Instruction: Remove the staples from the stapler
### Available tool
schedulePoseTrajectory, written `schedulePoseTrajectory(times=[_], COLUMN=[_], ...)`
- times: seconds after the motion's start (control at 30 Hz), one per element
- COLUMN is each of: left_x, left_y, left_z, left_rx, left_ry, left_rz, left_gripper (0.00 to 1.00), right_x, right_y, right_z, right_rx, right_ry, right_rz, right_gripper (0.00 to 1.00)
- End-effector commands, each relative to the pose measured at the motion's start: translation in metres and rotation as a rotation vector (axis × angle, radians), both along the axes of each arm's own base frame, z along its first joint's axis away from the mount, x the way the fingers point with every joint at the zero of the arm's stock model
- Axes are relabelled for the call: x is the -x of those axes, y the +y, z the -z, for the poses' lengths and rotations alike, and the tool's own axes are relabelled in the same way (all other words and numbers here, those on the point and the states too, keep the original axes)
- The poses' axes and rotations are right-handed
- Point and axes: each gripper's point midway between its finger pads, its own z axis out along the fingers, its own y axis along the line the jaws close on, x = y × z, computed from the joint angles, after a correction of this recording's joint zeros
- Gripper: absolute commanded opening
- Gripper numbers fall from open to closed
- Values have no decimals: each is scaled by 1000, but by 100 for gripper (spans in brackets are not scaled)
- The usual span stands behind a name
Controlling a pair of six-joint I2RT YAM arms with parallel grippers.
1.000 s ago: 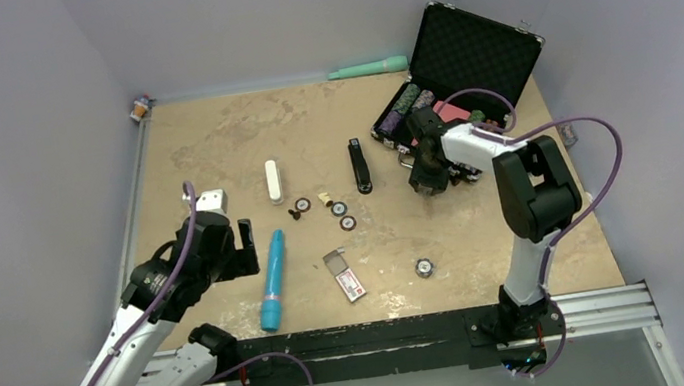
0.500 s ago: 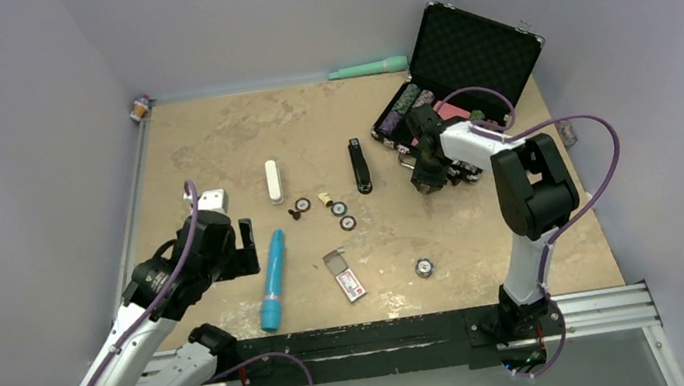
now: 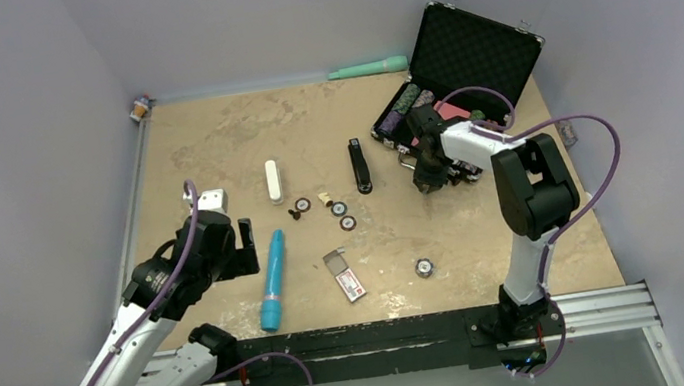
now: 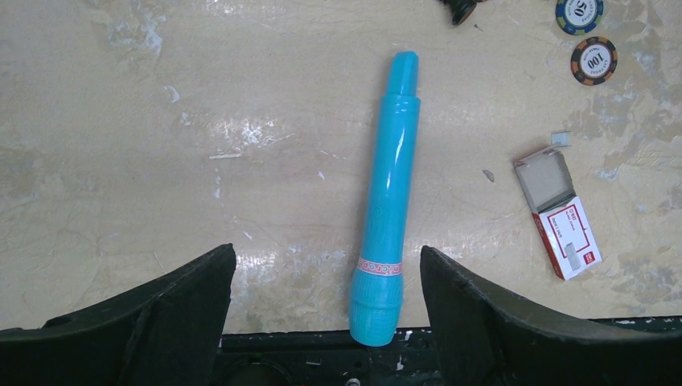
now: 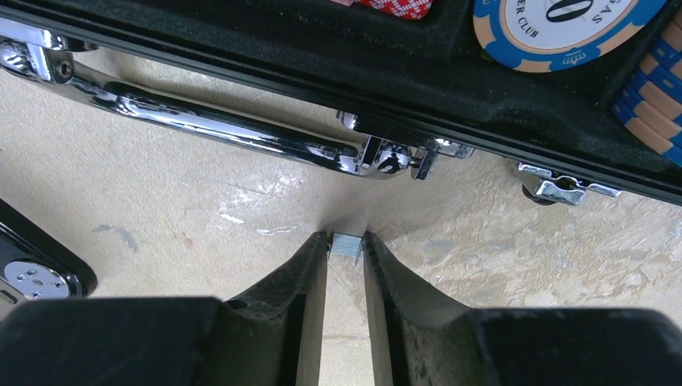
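Note:
The slim black stapler point(image 3: 359, 165) lies on the table's middle, apart from both grippers; its end with a silvery detail shows at the lower left of the right wrist view point(image 5: 32, 273). My right gripper point(image 3: 429, 179) is to the stapler's right, by the front of the poker-chip case, low over the table. In the right wrist view the right gripper point(image 5: 347, 243) is closing on a small silvery strip of staples point(image 5: 347, 245) between its fingertips. My left gripper point(image 3: 243, 249) is open and empty at the front left, beside the blue tube point(image 3: 271, 280); the left wrist view shows the gripper point(image 4: 326, 273) straddling the tube's base point(image 4: 386, 209).
An open black case point(image 3: 462, 70) with poker chips stands at the back right; its chrome handle point(image 5: 217, 125) is just ahead of my right fingers. A staple box point(image 3: 344, 276), loose chips point(image 3: 342, 215), a white bar point(image 3: 273, 180) and a green tube point(image 3: 369, 68) lie around.
My right gripper has stayed in place. The left arm and the stapler have not moved.

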Motion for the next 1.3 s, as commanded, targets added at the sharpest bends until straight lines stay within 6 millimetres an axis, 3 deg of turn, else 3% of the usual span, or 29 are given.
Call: schedulePoseTrajectory(times=[0.0,0.73,1.1,1.27], left_x=[-6,-6,-6,-6], left_y=[1,1,1,1], left_z=[-10,-10,-10,-10], left_rx=[6,5,6,5], left_ry=[-40,-40,-41,-40], left_rz=[-15,-14,-14,-14], left_gripper=[88,88,88,88], right_x=[7,11,10,7], right_y=[1,13,27,40], right_z=[10,6,-18,-41], right_rx=[-16,-26,-1,-44], right_ry=[26,23,-22,-86], right_rz=[-10,-81,-154,-174], right_gripper=[25,17,16,16])
